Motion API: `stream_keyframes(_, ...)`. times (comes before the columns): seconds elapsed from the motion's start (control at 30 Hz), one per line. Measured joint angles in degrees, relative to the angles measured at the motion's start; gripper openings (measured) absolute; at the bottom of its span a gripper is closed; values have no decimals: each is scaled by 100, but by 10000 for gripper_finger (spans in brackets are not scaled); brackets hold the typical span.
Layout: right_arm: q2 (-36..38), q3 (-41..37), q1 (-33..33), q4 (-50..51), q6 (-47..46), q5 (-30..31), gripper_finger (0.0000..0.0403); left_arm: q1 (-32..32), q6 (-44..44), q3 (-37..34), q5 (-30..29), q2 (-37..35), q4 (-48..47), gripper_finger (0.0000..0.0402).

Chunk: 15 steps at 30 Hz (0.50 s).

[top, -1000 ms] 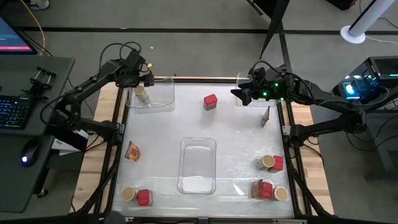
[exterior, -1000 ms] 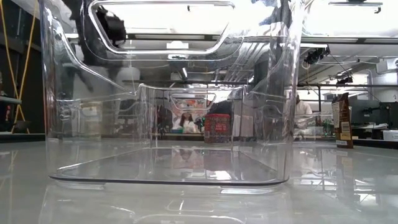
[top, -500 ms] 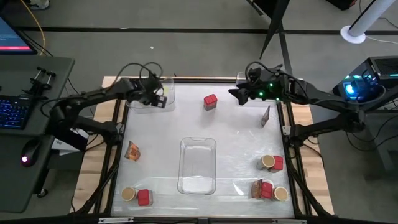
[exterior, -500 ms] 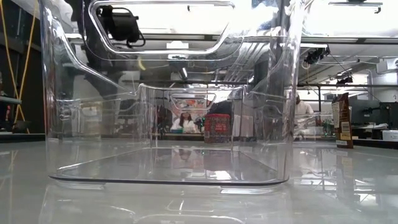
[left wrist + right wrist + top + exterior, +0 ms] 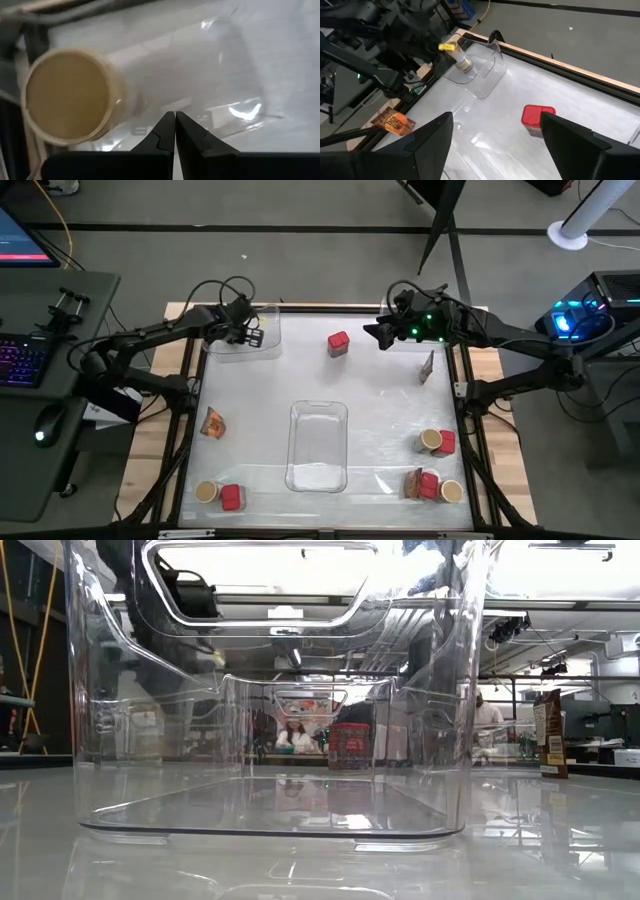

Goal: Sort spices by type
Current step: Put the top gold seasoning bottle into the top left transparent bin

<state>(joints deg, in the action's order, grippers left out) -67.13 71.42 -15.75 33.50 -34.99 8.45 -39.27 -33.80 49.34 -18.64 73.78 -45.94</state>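
A round jar with a tan lid stands in the clear tray at the table's far left; it also shows as the jar in the right wrist view. My left gripper hangs shut over this tray, beside the jar, with nothing between its fingers. My right gripper is open in the air at the far right, above and right of a red box standing on the table. More spices lie near the left, near and right edges.
A second clear tray stands at the table's middle. A packet lies at the left, with a jar and a red box at the near left. A packet leans at the right. Jars, boxes and a packet cluster at the near right.
My left gripper has come down and moved toward the table's right and near side, from the far left tray's far rim to a spot over the tray beside the jar. The jar stays in the tray.
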Motion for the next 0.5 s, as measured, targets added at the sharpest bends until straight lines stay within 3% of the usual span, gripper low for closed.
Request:
stream_keyframes(0.2, 0, 0, -2, -5, -10, -2, 296, -222, -1, -317, -42, 0, 21, 0)
stream_keyframes(0.5, 0, 0, 0, -121, -52, -2, 296, -431, 298, -380, -608, 0, 346, 0)
